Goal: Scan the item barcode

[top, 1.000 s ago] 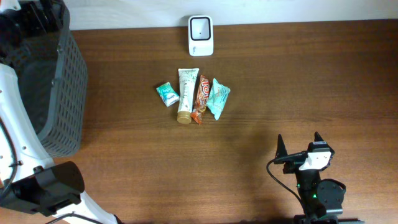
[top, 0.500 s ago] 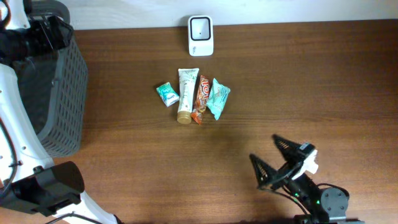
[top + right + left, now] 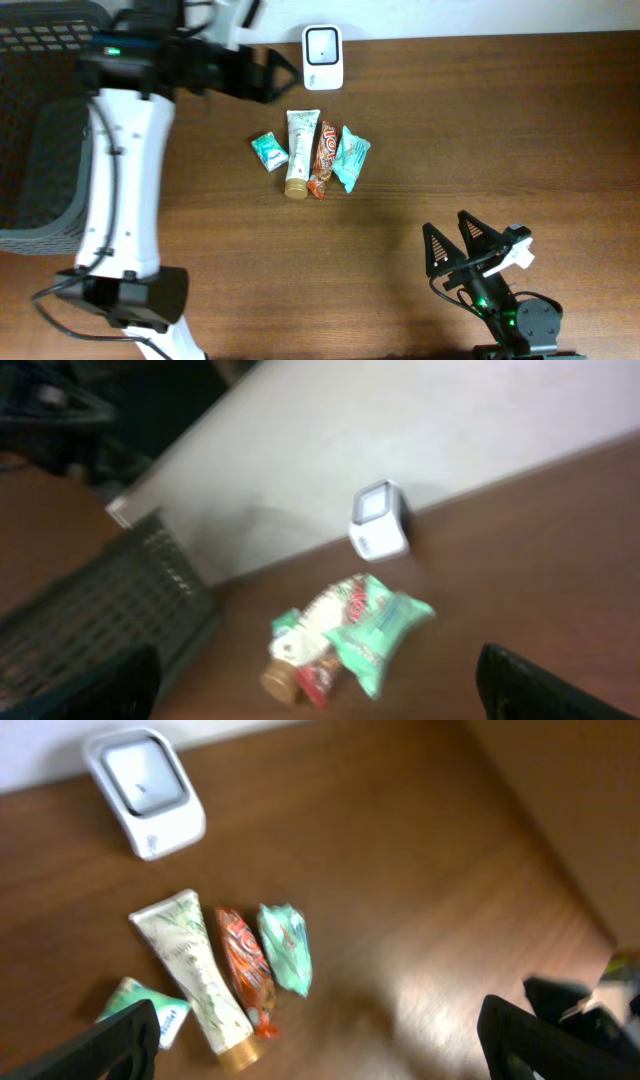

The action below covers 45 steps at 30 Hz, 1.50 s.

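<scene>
Both pairs of fingers are spread wide and grasp nothing. The left fingers (image 3: 118,1042) hang near the far edge of the desk (image 3: 520,130), just beside the scanner (image 3: 322,57). The right fingers (image 3: 436,250) sit by the near edge, well apart from the items. The packet (image 3: 268,151), tube (image 3: 300,150), candy bar (image 3: 324,158) and pouch (image 3: 350,157) lie in a tight row mid-desk, the last three touching.

Hazards:
- A descent may pinch two items at once.
- The tube may roll.
- No barcode shows, so the item may be presented to the scanner wrong side up.
- The left arm may knock the scanner.
</scene>
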### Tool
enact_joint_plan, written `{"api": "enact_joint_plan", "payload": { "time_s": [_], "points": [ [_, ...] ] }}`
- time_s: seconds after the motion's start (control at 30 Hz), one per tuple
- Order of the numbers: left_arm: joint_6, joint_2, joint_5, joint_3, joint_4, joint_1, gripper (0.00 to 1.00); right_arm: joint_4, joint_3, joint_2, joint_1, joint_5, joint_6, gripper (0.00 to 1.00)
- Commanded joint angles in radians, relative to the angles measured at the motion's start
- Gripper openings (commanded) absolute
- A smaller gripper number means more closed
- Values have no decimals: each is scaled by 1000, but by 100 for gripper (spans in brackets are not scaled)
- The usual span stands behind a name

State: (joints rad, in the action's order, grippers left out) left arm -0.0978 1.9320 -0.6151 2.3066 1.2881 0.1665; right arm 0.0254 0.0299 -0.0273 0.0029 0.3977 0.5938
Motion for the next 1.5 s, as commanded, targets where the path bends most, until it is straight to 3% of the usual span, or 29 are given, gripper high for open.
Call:
{"api": "enact_joint_plan", "payload": {
  "time_s": [0.0,0.13,0.23,0.4,0.47,0.67,0.77,0.9,1.07,1.27,1.33,1.4,1.47],
  "points": [
    [-30,19,229,-52,35,171,99,-134,12,1,-5,-63,-6,99],
    [61,106,399,-114,47,315,98,-164,13,-5,-4,-63,-10,99],
    [73,195,402,-117,57,368,84,-164,13,-5,-4,-63,-10,98],
    [87,333,403,-117,20,418,84,-164,13,-5,-4,-63,-10,99],
    [88,370,403,-117,-26,426,74,-164,13,-5,-4,-63,-10,99],
    [158,440,508,-117,-187,430,65,-164,13,-5,-4,-63,-10,98],
    [159,474,508,-117,-212,436,50,-164,13,-5,-4,-63,-10,99],
    [158,539,532,-117,-230,451,47,-164,13,-5,-4,-63,-10,99],
    [158,571,769,-117,-218,452,41,-164,13,-5,-4,-63,-10,98],
    [158,570,755,-102,-209,449,41,-164,13,-5,-4,-63,-10,99],
    [159,570,723,-102,-203,449,33,-164,13,-5,-4,-63,-10,99],
    [159,568,683,-76,-190,449,17,-164,13,-5,-4,-63,-10,99],
    [163,564,661,38,-115,449,6,-164,13,-5,-4,-63,-10,99]
  ]
}}
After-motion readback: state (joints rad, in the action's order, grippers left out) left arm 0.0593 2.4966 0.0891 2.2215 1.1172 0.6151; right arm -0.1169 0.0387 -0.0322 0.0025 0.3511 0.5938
